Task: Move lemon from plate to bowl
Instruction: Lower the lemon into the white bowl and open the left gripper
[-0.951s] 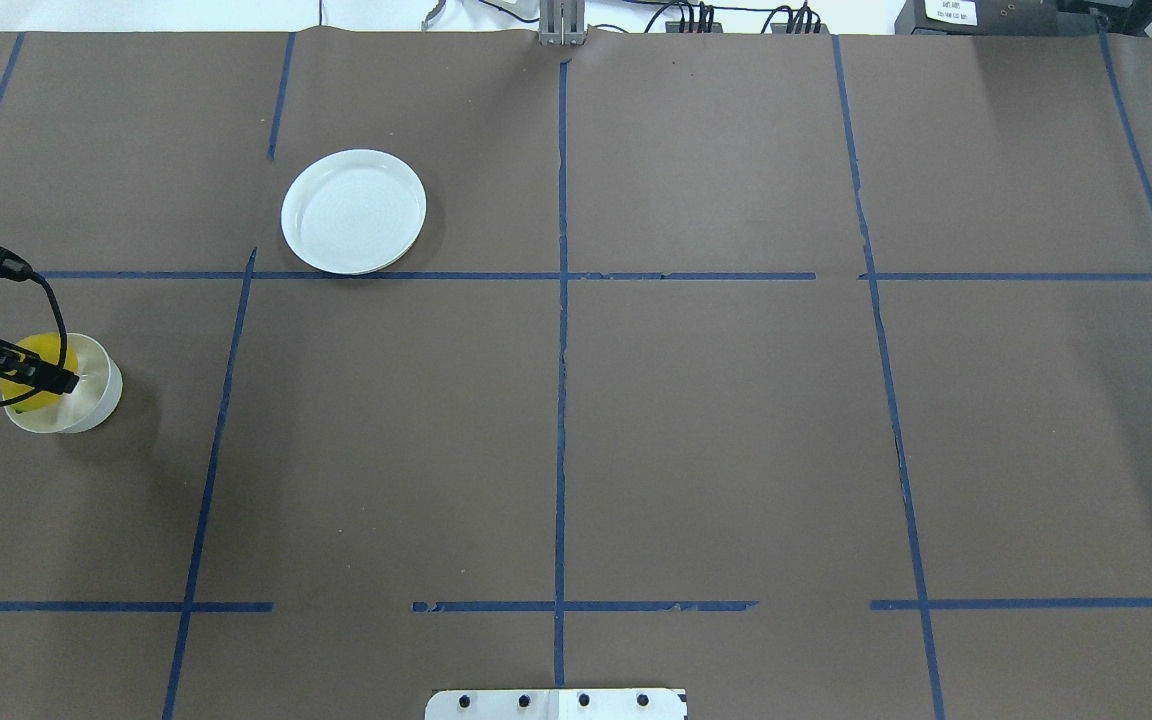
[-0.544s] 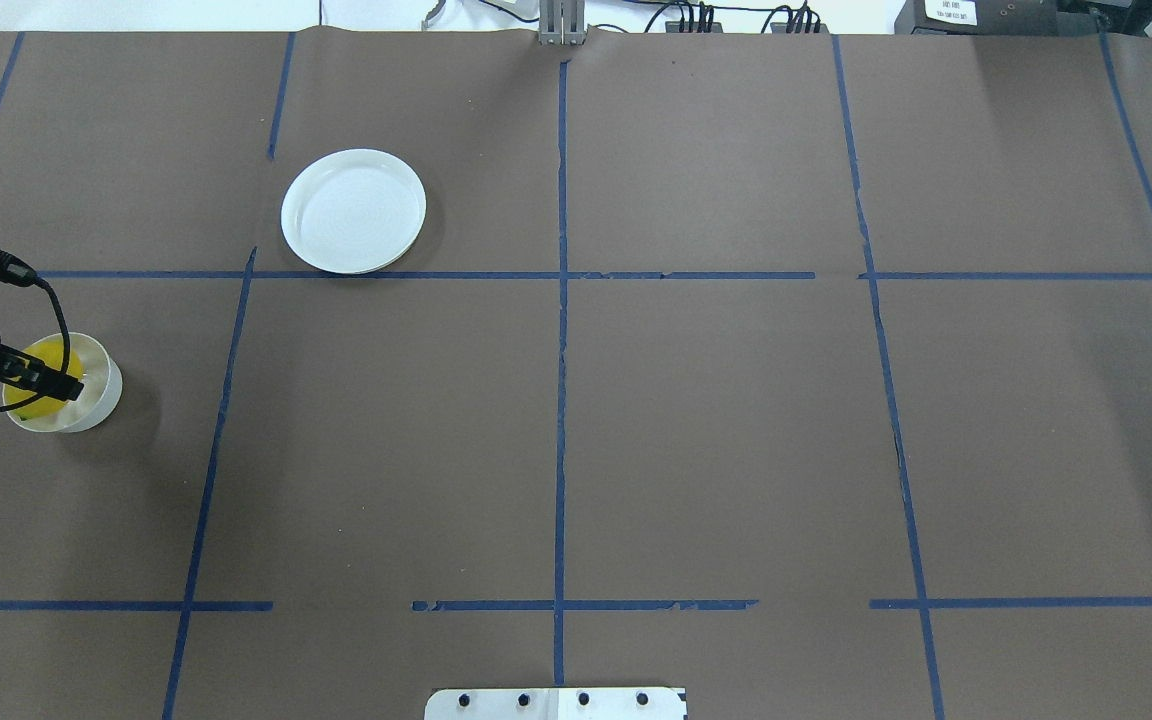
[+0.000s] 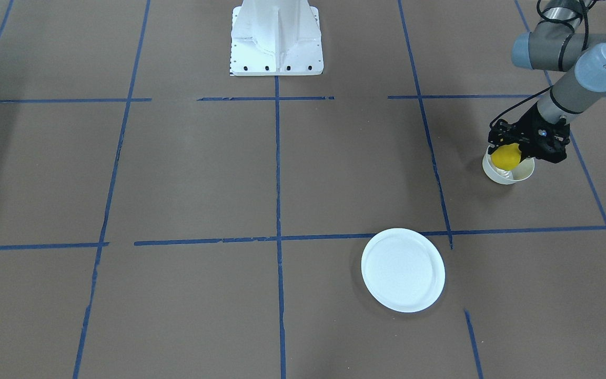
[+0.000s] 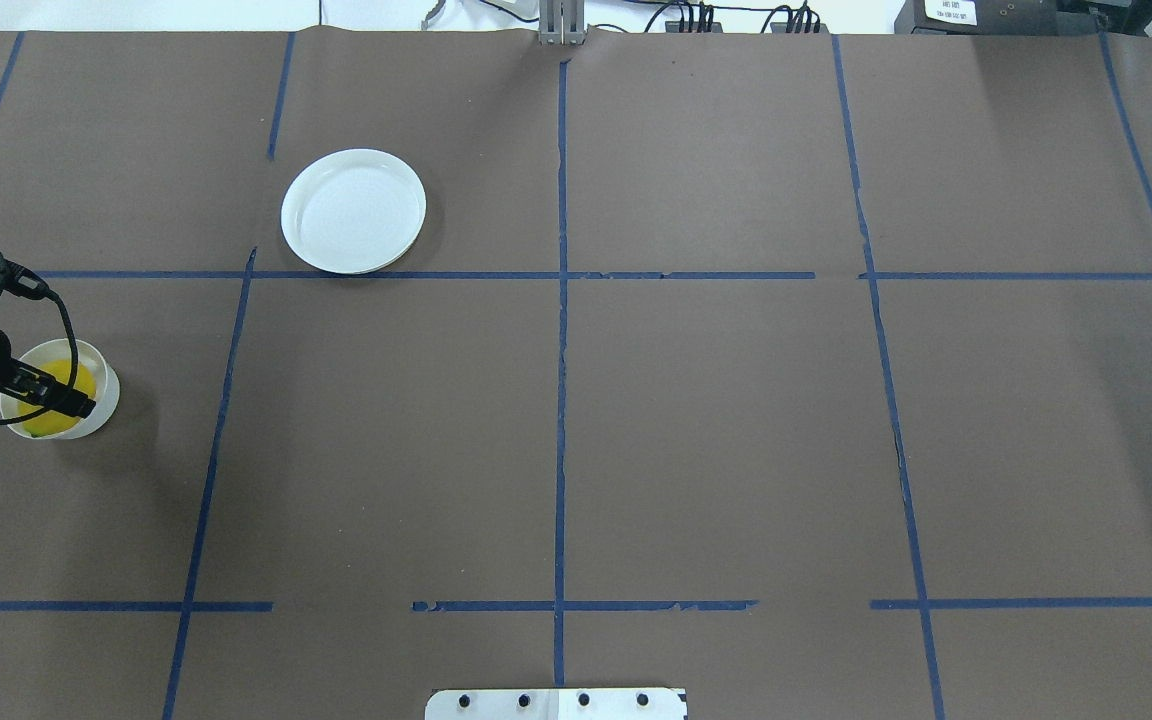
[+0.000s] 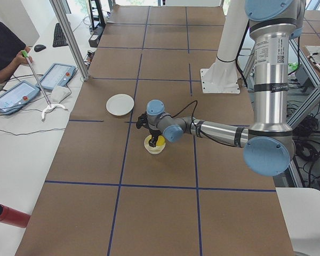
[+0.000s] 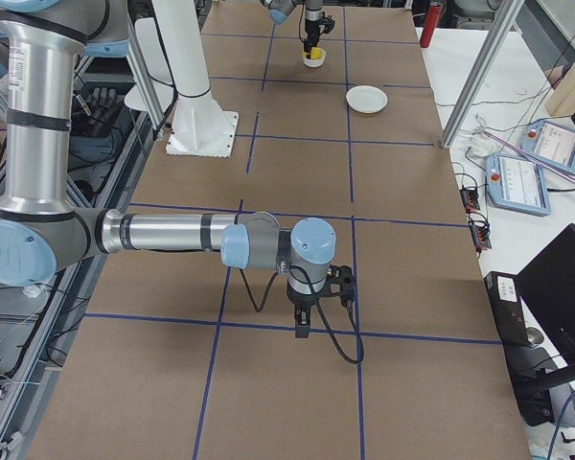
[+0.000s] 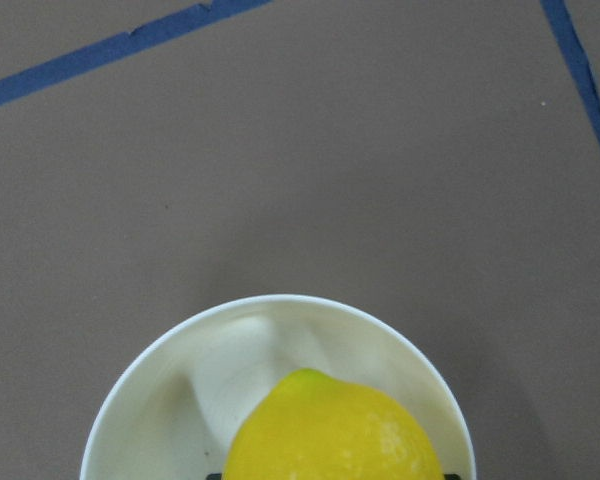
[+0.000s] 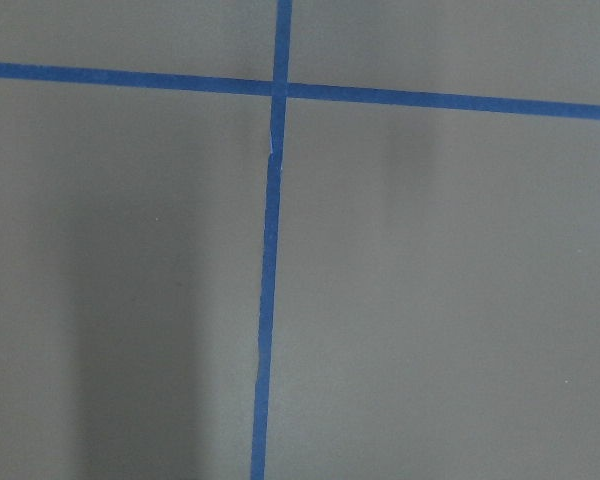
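My left gripper [image 3: 513, 153] is shut on the yellow lemon [image 3: 506, 156] and holds it in the mouth of the small white bowl [image 3: 508, 176] at the table's left end. In the overhead view the lemon [image 4: 79, 380] sits inside the bowl's rim [image 4: 108, 395] with a black finger [image 4: 61, 400] across it. The left wrist view shows the lemon [image 7: 330, 430] low over the bowl [image 7: 160, 400]. The flat white plate [image 4: 353, 211] lies bare, farther in. My right gripper [image 6: 302, 331] shows only in the exterior right view; it is empty, but I cannot tell whether it is open or closed.
Blue tape lines grid the brown table. The robot's white base [image 3: 276, 39] stands at the near middle edge. The right arm [image 6: 172, 233] hangs low over bare table at the right end. Tablets [image 5: 40, 85] and an operator sit beyond the far edge.
The left gripper has moved slightly sideways with the lemon, and the lemon still sits in the bowl's mouth. The plate has not moved.
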Robot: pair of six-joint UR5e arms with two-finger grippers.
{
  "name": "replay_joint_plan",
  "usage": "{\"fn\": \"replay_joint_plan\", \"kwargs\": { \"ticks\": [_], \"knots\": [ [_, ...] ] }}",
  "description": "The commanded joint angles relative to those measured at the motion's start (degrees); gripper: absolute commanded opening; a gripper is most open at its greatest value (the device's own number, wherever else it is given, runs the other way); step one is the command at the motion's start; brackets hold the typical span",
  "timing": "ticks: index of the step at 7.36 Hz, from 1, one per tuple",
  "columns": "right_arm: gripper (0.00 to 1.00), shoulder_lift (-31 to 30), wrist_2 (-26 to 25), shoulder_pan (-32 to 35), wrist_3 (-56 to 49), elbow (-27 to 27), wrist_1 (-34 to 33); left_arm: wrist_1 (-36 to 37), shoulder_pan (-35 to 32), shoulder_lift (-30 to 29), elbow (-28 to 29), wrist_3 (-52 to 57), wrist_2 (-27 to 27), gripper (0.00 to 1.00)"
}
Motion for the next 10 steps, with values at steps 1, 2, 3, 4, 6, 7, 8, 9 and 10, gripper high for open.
{"fn": "replay_joint_plan", "kwargs": {
  "ticks": [1,2,3,4,6,7,8,9,10],
  "knots": [
    [1.00,0.00,0.00,0.00,0.00,0.00,0.00,0.07,-0.07,0.09,-0.14,0.11,-0.01,0.64],
    [1.00,0.00,0.00,0.00,0.00,0.00,0.00,0.07,-0.07,0.09,-0.14,0.20,-0.01,0.70],
    [1.00,0.00,0.00,0.00,0.00,0.00,0.00,0.07,-0.24,0.26,-0.14,0.46,-0.01,0.81],
    [1.00,0.00,0.00,0.00,0.00,0.00,0.00,0.07,-0.33,0.53,-0.14,0.55,-0.01,0.88],
    [1.00,0.00,0.00,0.00,0.00,0.00,0.00,0.42,-0.86,0.88,-0.92,0.64,-0.18,0.88],
    [1.00,0.00,0.00,0.00,0.00,0.00,0.00,0.77,-0.86,2.18,-3.11,0.64,-0.18,0.87],
    [1.00,0.00,0.00,0.00,0.00,0.00,0.00,0.95,-1.82,3.68,-5.56,0.73,-0.36,0.87],
    [1.00,0.00,0.00,0.00,0.00,0.00,0.00,1.04,-4.35,5.08,-7.59,0.73,-3.06,0.87],
    [1.00,0.00,0.00,0.00,0.00,0.00,0.00,1.04,-8.90,5.53,-8.39,2.03,-6.91,0.86]
  ]
}}
